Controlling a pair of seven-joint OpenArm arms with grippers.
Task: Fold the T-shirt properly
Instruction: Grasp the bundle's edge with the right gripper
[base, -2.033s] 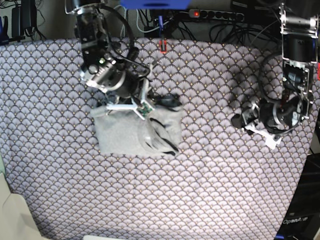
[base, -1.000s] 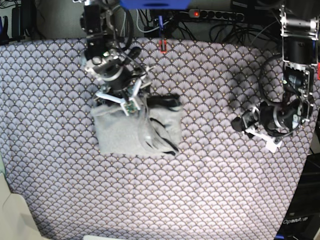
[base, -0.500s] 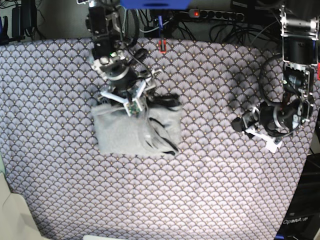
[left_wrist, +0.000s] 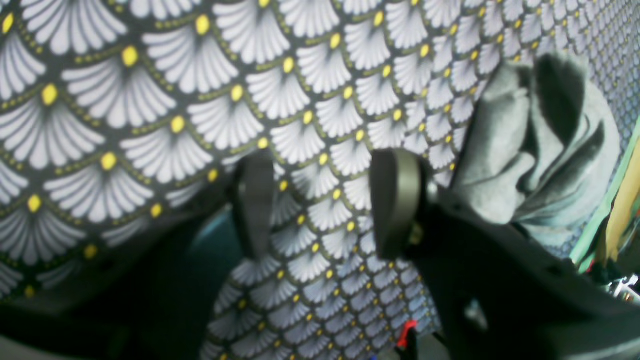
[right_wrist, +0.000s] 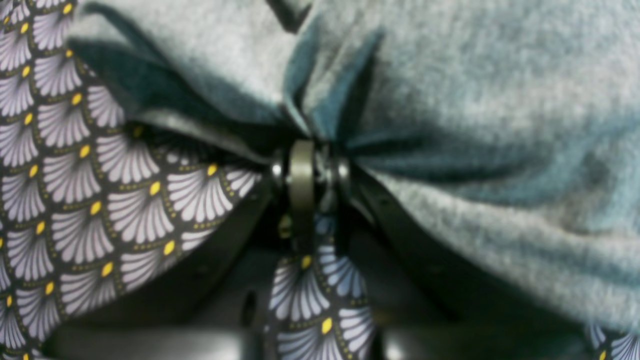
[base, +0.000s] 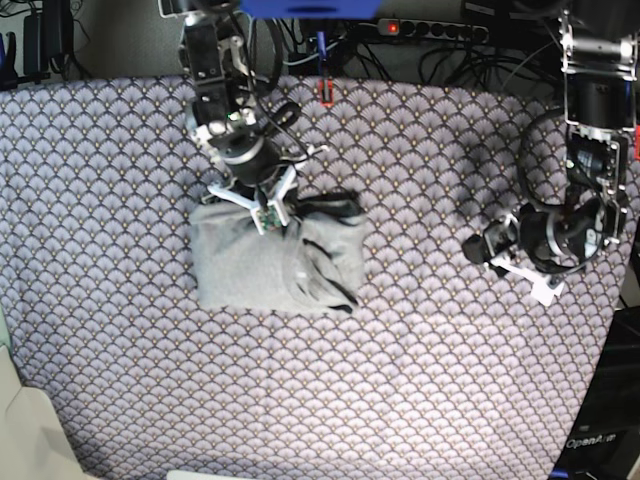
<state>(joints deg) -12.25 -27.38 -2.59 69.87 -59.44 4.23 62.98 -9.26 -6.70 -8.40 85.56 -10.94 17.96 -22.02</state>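
On the fan-scale patterned cloth (base: 400, 350), left of centre in base view, lies the T-shirt (base: 270, 260), folded to a compact light grey rectangle. Long axis runs left-right across the cloth; dark neckline band curls along its right half, near the right edge. Back edge bunched where the right gripper (base: 262, 212) sits on it.

Right gripper (right_wrist: 310, 170): jaws pinched nearly together w/ a pleat of grey T-shirt (right_wrist: 475, 125) fabric gathered between them, folds radiating out from the pinch point. Patterned cloth (right_wrist: 100, 175) shows just beside and below the fingers, so the grip is at the shirt's edge.

Left gripper (base: 500, 250): well apart from the shirt, over the cloth's right side. In the wrist view the left gripper (left_wrist: 325, 200) has its fingers (left_wrist: 395, 200) about half spread, nothing between them but bare patterned cloth (left_wrist: 200, 100); whether the tips touch the cloth can't be told. T-shirt (left_wrist: 530, 145) visible beyond as a grey heap.

Vs 0.5 s ago: right gripper was already nearly closed at the shirt's back edge, now still closed on it and tucked a bit further toward the back. Shirt's back edge slightly more gathered. Left arm unchanged.
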